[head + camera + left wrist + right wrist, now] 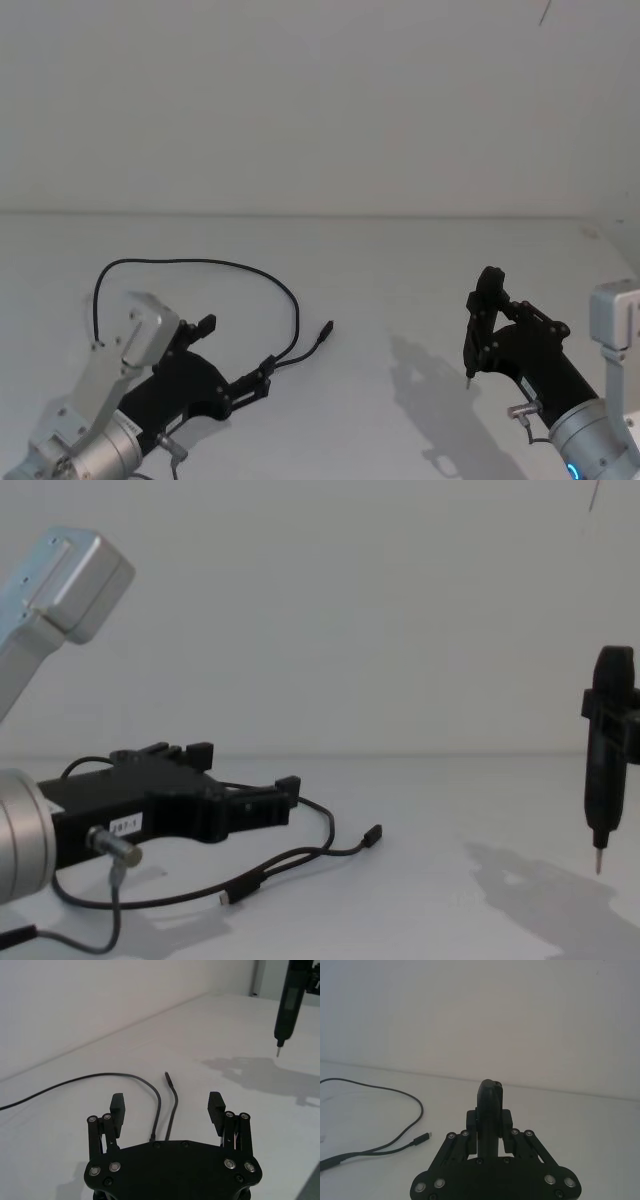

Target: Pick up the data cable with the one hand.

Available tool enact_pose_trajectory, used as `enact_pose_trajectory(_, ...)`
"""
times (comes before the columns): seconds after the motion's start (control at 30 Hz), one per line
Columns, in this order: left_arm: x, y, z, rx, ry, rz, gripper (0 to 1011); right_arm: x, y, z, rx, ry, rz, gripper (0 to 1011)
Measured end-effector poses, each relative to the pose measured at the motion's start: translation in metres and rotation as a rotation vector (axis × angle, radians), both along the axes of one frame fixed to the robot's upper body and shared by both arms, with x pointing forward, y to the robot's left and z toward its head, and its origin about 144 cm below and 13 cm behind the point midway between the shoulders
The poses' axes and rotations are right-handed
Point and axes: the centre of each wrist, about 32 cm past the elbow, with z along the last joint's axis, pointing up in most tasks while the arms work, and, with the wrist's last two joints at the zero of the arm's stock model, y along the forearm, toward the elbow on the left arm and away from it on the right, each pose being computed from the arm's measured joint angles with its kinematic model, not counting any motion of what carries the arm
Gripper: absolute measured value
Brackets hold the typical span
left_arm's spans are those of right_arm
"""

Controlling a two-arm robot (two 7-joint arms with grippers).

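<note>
Supervisor: Status of the left hand [236, 347]?

Operator: I read its fingers [117, 1105] as spread wide and holding nothing. It sits low over the bench [420, 270].

Supervisor: Location of the data cable [200, 262]?

Operator: Directly ahead of the palm. Two strands run side by side through the gap between the fingers. Their long axis is parallel to my reach line and square to the closing direction. The remainder loops off to the hand's left. One plug [326, 329] lies just past the fingertips. In the chest view the strands look slightly below the fingers, and I cannot tell whether they touch.

Supervisor: Right hand [495, 325]?

Operator: Well apart from the cable, clamped on a slim black tool [603, 780] held tip down above the bench. The left hand is plainly nearer.

Supervisor: Requirement for the next move?

Operator: In my judgement, a short descent, then closure. No rotation should be needed. Risk: the thin cord may slip under the fingers.
</note>
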Motion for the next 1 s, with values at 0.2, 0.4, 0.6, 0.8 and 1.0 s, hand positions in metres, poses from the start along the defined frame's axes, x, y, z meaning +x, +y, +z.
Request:
enact_pose_trajectory(0.2,-0.005,0.001,-0.001,0.022,0.002,-0.008,1001,0.000,0.000,0.000,0.000,0.000,0.000,279)
enact_pose_trajectory(0.4,-0.004,0.000,-0.003,0.044,0.010,-0.029,1001,0.000,0.000,0.000,0.000,0.000,0.000,279)
enact_pose_trajectory(0.6,0.001,0.001,-0.008,0.063,0.040,-0.058,1001,0.000,0.000,0.000,0.000,0.000,0.000,279)
enact_pose_trajectory(0.8,0.006,0.001,-0.015,0.071,0.073,-0.079,1000,0.000,0.000,0.000,0.000,0.000,0.000,279)
enact_pose_trajectory(1.0,0.012,0.001,-0.023,0.057,0.105,-0.088,1001,0.000,0.000,0.000,0.000,0.000,0.000,279)
